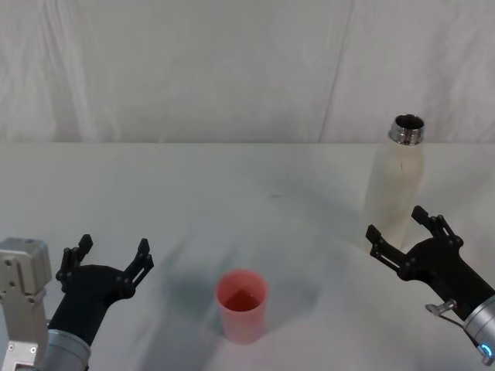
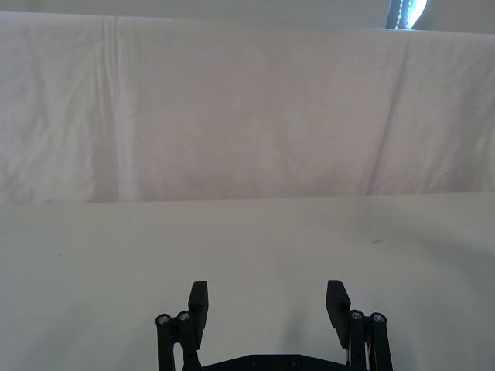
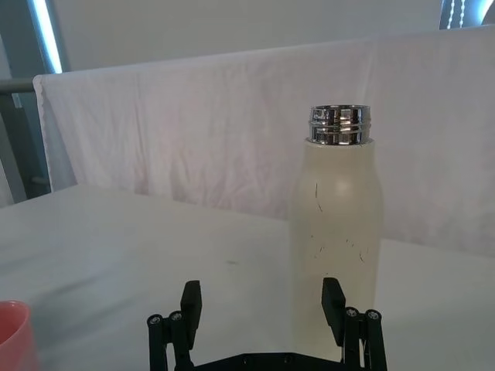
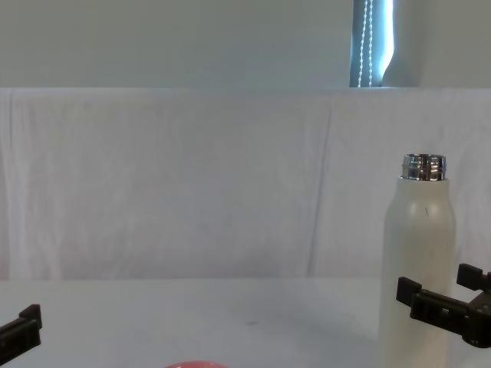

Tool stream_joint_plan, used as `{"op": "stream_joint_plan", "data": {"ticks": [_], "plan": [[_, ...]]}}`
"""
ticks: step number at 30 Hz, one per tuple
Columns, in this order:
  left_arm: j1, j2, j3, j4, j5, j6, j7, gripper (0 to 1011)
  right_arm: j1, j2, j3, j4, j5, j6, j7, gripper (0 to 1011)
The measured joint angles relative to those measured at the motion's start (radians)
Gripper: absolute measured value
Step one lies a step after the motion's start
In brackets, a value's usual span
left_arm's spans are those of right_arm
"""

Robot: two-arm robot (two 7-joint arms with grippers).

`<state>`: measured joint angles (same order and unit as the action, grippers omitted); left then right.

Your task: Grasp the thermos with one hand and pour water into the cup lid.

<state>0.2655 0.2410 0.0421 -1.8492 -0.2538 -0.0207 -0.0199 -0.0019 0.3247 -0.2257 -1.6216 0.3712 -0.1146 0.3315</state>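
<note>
- The thermos (image 4: pixel 419 261) loses its base below the chest view's bottom edge.
- The cup lid (image 3: pixel 14 336), left of the thermos, shows 1 curved sliver in the right wrist view.

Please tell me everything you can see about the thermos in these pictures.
The thermos is a tall cream-white bottle with a matte body, rounded shoulders and a shiny threaded steel neck. It has no lid, and the mouth looks dark inside. A few small dark marks show on its side. It stands upright on the white table, on the robot's right, farther back than the pink cup. The right end effector is open just in front of it, one finger in front of its lower body and the other off to its left, not clamped on it.
</note>
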Motion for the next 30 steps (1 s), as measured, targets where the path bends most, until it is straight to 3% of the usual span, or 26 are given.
{"op": "stream_joint_plan", "data": {"ticks": [30], "plan": [[0.000,0.000,0.000,0.000,0.000,0.000,0.000,1001,0.000,0.000,0.000,0.000,0.000,0.000,0.000,1001]]}}
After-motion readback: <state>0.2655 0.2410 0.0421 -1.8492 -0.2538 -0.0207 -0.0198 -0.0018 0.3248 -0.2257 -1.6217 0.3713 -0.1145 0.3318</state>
